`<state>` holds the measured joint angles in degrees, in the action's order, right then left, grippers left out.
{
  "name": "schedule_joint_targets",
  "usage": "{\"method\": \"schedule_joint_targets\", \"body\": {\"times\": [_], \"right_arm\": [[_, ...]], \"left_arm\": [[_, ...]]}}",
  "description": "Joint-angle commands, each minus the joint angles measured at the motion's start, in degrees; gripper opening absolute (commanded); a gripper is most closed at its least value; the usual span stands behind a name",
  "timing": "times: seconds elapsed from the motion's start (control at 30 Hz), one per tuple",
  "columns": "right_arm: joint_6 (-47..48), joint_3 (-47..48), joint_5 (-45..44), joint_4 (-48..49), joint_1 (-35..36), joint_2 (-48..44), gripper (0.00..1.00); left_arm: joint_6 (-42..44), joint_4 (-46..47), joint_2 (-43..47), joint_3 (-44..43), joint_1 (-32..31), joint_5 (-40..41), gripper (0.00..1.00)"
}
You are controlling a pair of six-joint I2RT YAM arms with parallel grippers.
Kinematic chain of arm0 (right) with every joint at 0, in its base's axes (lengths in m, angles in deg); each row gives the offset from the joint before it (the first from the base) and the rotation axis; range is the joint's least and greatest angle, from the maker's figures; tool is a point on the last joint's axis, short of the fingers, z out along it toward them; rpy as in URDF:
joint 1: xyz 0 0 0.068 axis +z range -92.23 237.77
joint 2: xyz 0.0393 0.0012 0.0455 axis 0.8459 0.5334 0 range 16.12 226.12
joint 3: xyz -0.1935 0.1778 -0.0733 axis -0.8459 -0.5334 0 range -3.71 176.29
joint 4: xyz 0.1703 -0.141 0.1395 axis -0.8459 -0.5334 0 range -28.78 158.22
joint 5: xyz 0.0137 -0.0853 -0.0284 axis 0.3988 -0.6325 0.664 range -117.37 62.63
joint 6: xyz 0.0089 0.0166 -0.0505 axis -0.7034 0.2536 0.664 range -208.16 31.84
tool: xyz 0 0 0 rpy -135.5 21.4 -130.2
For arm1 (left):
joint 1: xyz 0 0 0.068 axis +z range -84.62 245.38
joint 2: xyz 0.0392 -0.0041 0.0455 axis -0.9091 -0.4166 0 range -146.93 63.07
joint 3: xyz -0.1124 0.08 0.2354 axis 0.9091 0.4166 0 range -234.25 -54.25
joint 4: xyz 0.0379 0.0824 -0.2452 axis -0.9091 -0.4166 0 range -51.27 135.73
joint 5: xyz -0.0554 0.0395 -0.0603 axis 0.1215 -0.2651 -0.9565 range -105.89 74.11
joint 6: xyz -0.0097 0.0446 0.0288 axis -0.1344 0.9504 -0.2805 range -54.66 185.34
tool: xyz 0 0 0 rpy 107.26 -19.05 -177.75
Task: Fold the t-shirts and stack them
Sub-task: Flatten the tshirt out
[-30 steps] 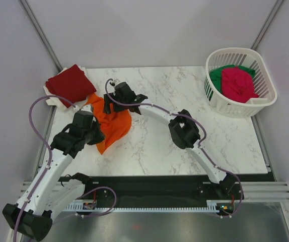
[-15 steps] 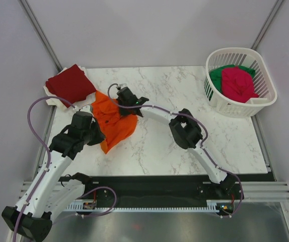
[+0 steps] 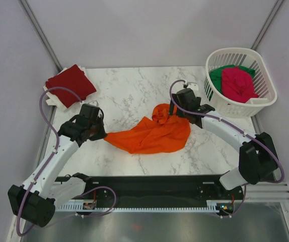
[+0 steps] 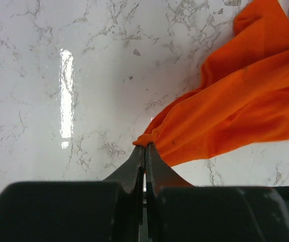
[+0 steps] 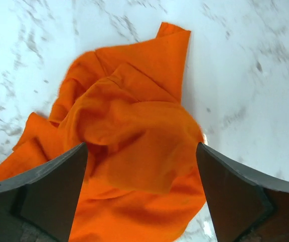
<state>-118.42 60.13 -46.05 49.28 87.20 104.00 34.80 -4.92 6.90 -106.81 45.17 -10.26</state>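
Observation:
The bright orange t-shirt (image 3: 154, 136) lies rumpled and stretched across the middle of the marble table. My left gripper (image 3: 100, 134) is shut on its left tip; the left wrist view shows the gripper (image 4: 145, 146) pinching a bunched edge of the orange cloth (image 4: 235, 106). My right gripper (image 3: 173, 112) hovers open over the shirt's bunched right end, with its fingers wide on either side of the orange folds (image 5: 134, 136) and nothing held. A dark red t-shirt (image 3: 70, 83) lies folded at the far left corner. The green t-shirt (image 3: 216, 76) and magenta-pink t-shirt (image 3: 237, 83) sit in the basket.
The white lattice basket (image 3: 245, 108) stands at the far right corner of the table, close behind my right arm. Something white (image 3: 54, 98) pokes out under the dark red shirt. A metal frame post runs along the table's left edge.
My right gripper carried the orange shirt from the left side to the middle-right, stretching it out, and now stands open above it. The left gripper kept its hold and shifted slightly.

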Motion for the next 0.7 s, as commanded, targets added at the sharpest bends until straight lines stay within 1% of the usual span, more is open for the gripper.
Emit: {"method": "schedule_joint_targets", "body": {"times": [0.0, 0.07, 0.13, 0.17, 0.2, 0.27, 0.3, 0.33, 0.4, 0.43, 0.5, 0.53, 0.6, 0.67], "right_arm": [[-1.6, -4.9, -6.4, -2.9, -0.2, -3.4, 0.98], [-0.5, -4.7, -7.8, -3.2, -0.2, -6.5, 0.98], [0.3, -2.4, -7.9, -3.4, 0.1, -9.2, 0.98], [2.0, -1.2, -7.3, -3.1, 1.0, -9.6, 0.98], [3.4, 0.1, -4.8, -2.3, 1.8, -9.6, 0.97], [5.3, 5.4, -1.0, -2.2, 4.8, -6.3, 0.94], [6.7, 7.4, 2.7, -2.9, 5.9, -4.5, 0.93], [6.9, 11.9, 4.2, -3.7, 6.9, -0.1, 0.90], [7.5, 16.0, 6.4, -5.7, 9.8, 4.8, 0.87], [7.6, 19.8, 7.1, -6.5, 10.6, 9.5, 0.85], [7.7, 22.4, 7.6, -7.4, 11.7, 13.6, 0.83], [7.2, 24.7, 7.2, -8.0, 11.8, 17.5, 0.83], [7.4, 27.3, 6.9, -9.3, 11.9, 22.6, 0.83], [8.0, 28.9, 6.5, -9.7, 12.1, 25.7, 0.83]], "left_arm": [[3.8, 2.0, -3.2, -3.0, 0.3, 0.4, 0.02], [5.3, 3.0, -6.2, -2.9, 0.3, -1.8, 0.02], [7.4, 4.7, -9.1, -2.3, 0.3, -3.9, 0.02], [8.0, 5.1, -10.1, -2.1, 0.3, -4.1, 0.02], [8.2, 6.1, -10.9, -1.8, 0.3, -4.2, 0.02], [8.9, 7.1, -12.6, -0.4, 0.3, -4.2, 0.02], [9.0, 7.6, -13.0, -0.1, 0.3, -4.1, 0.02], [9.4, 7.7, -13.3, 0.0, 0.3, -4.6, 0.02], [9.7, 7.7, -12.9, -0.4, 0.3, -4.5, 0.02], [10.0, 7.8, -12.6, -0.4, 0.3, -3.7, 0.02], [10.2, 7.9, -11.5, -0.3, 0.4, -2.6, 0.02], [10.2, 7.9, -11.3, 0.1, 0.5, -2.2, 0.02], [10.0, 7.9, -10.6, 0.3, 0.5, -2.7, 0.02], [9.9, 8.1, -10.1, 0.5, 0.4, -2.7, 0.02]]}}
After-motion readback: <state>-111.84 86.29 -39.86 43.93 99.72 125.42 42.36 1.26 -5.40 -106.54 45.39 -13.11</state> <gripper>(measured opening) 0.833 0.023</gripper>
